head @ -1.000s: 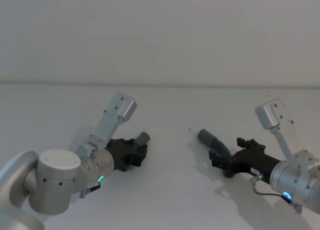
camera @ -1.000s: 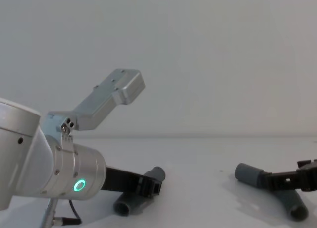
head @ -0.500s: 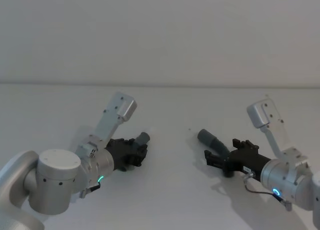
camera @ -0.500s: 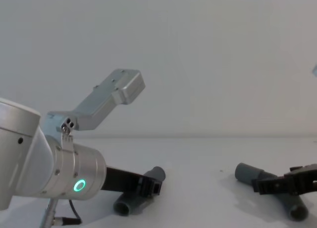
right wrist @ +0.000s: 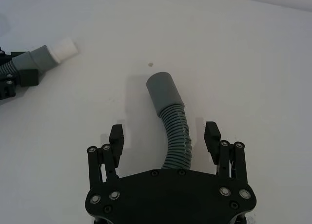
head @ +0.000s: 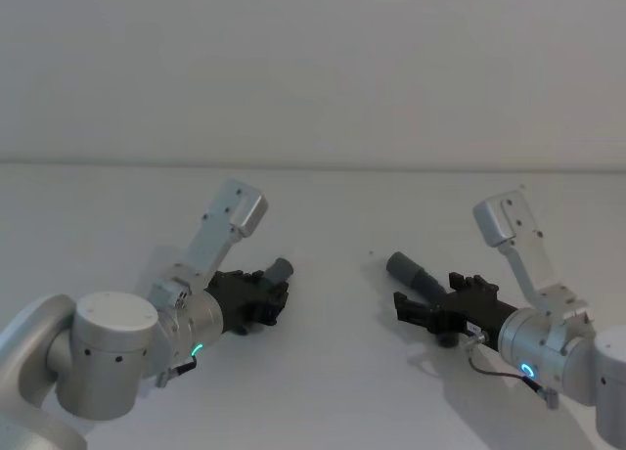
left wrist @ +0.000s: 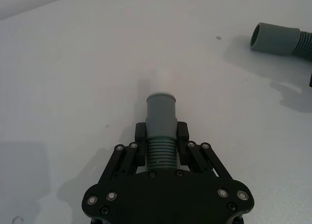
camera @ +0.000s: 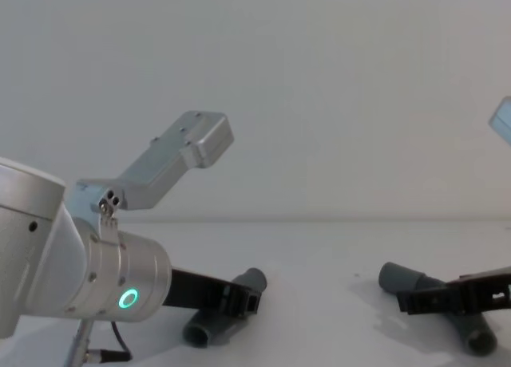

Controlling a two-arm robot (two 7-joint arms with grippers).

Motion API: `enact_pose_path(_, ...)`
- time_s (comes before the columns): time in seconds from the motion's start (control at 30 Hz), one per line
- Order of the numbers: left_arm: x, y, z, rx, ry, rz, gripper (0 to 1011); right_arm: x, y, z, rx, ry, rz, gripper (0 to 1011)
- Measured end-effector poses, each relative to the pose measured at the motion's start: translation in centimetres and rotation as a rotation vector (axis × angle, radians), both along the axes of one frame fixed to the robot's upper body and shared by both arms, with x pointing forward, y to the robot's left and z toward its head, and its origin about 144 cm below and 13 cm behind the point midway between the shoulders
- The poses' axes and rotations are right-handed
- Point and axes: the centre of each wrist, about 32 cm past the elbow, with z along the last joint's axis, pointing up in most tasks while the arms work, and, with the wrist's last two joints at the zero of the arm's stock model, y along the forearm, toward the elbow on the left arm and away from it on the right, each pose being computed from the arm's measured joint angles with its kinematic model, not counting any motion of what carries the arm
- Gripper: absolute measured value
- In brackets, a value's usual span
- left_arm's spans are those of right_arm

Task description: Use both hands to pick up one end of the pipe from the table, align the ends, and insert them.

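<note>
**Desk:** Where does the pipe sit against your left jaws?

**Me:** My left gripper (left wrist: 161, 131) has its jaws clenched on the left hose piece (left wrist: 161, 155). They grip the ribs just behind its cuff (left wrist: 161, 109), which pokes out past the fingertips. From the chest I see that piece tilted, with the far cuff raised. Its near end (camera: 200, 333) is low by the surface (camera: 319, 323), but I can't tell whether it touches. In my right wrist view a white sleeve (right wrist: 66, 47) sticks out of that gripped cuff.

**Desk:** And the right side?

**Me:** My right gripper (right wrist: 164, 133) has its jaws released and spread wide. One finger is on each side of the right hose piece (right wrist: 176, 136), at its ribbed stretch, and neither finger touches it. That piece lies curved on the surface. Its own smooth end (right wrist: 163, 90) reaches beyond my fingertips.

**Desk:** Anything between the two ends?

**Me:** The two ends are well apart. Between them I see the white surface with a small dark speck (right wrist: 150, 65) on it, near the right piece's end. On the left of the chest view looms my left arm's silver wrist (camera: 96, 279) with its glowing green ring (camera: 128, 298). A silver bracket (camera: 180, 155) rises from that wrist. It stands above and behind the gripped piece, not across it. The pale wall (head: 313, 68) runs behind everything.
</note>
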Motion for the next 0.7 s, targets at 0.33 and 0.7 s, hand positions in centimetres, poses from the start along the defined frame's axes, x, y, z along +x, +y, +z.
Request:
enact_pose_path(0.33,0.0,0.0,0.0,0.0,0.0,0.0,346,0.27,0.35,-0.01,-0.002,0.009,-0.013,1000)
enact_pose_path(0.7,0.0,0.0,0.0,0.0,0.0,0.0,346,0.43,0.52,0.02,-0.006,0.022,-0.022,1000)
